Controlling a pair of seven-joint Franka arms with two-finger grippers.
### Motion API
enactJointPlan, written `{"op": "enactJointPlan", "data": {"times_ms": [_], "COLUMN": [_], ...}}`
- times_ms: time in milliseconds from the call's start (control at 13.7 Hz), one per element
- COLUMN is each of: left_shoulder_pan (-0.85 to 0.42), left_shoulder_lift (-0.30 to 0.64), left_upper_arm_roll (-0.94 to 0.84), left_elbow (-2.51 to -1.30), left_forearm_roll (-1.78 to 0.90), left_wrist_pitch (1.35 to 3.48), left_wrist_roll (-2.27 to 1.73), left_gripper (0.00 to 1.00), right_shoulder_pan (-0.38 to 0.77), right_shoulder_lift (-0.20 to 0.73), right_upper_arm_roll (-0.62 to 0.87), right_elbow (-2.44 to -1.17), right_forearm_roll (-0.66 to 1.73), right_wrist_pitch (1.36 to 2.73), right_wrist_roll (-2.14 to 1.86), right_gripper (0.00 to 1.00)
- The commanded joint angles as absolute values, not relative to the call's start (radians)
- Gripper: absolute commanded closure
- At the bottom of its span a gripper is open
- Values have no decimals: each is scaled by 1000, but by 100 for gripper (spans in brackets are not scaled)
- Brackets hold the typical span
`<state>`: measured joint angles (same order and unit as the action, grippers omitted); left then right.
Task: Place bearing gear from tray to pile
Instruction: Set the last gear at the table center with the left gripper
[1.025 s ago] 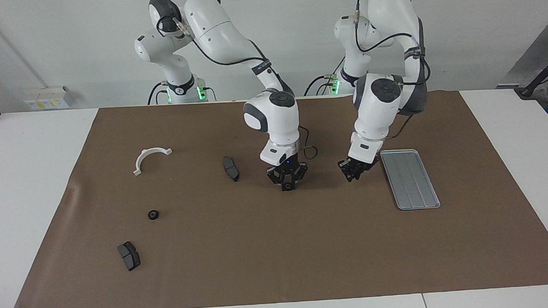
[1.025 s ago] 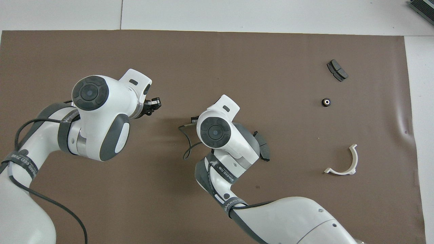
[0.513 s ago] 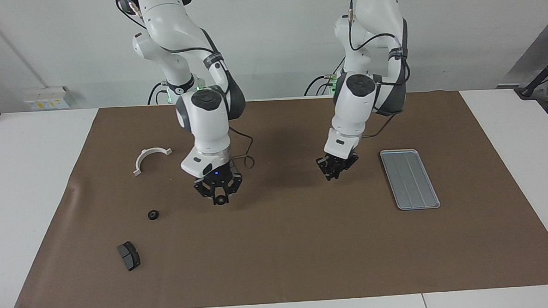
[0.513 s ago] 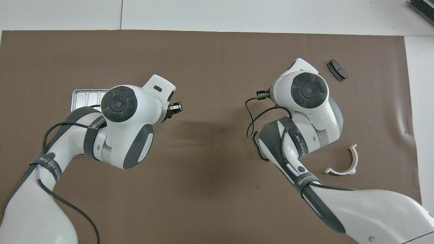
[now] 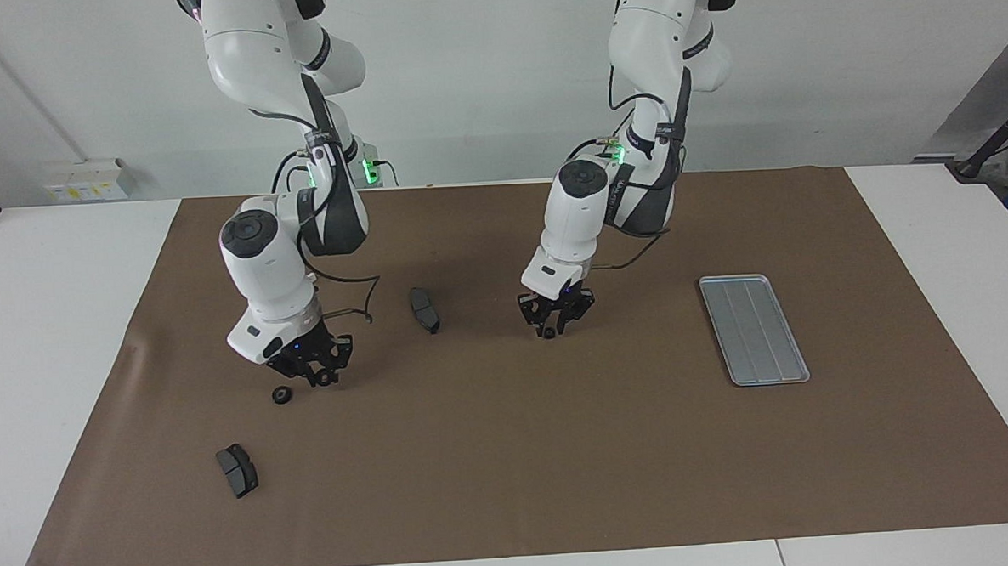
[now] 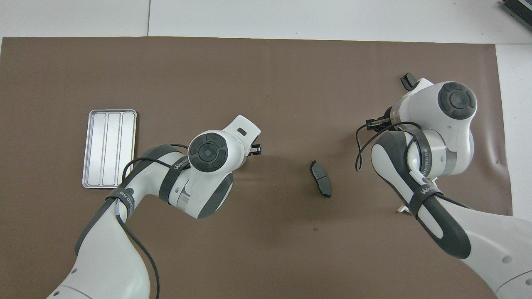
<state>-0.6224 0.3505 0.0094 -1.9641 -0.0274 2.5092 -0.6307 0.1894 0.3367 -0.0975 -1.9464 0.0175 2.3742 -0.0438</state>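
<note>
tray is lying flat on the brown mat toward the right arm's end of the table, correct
Not quite. The tray does lie flat on the brown mat, but toward the left arm's end of the table, not the right arm's. The overhead view shows it beside the left arm.

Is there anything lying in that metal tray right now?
No. The tray shows only its bare grooved floor in both views; nothing covers it. One small black gear lies on the brown mat toward the right arm's end of the table, beside the right gripper.
</note>
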Motion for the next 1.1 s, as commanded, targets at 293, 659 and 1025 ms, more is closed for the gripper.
{"op": "enactJointPlan", "data": {"times_ms": [293, 659, 1025], "left_shoulder_pan": [-452, -180, -57], "left_shoulder_lift": [249, 227, 229], "left_upper_arm_roll": [29, 40, 40], "left_elbow": [-1864, -1708, -1524], "left_forearm_roll": [-41, -40, 44], "left_wrist_pitch": [2371, 2093, 1770], "left_wrist_roll": [-612, -300, -55], "left_gripper": [0, 0, 0], "right_shoulder_pan": [183, 273, 457], "right_shoulder_lift": [287, 267, 308], "right_upper_arm_roll": [-78, -75, -74], "right_elbow": [-2048, -1970, -1859], "right_forearm_roll": [41, 40, 40], "right_wrist_pitch": [2382, 2382, 2378], "right_wrist_roll": [-45, 233, 445], "right_gripper": [0, 0, 0]}}
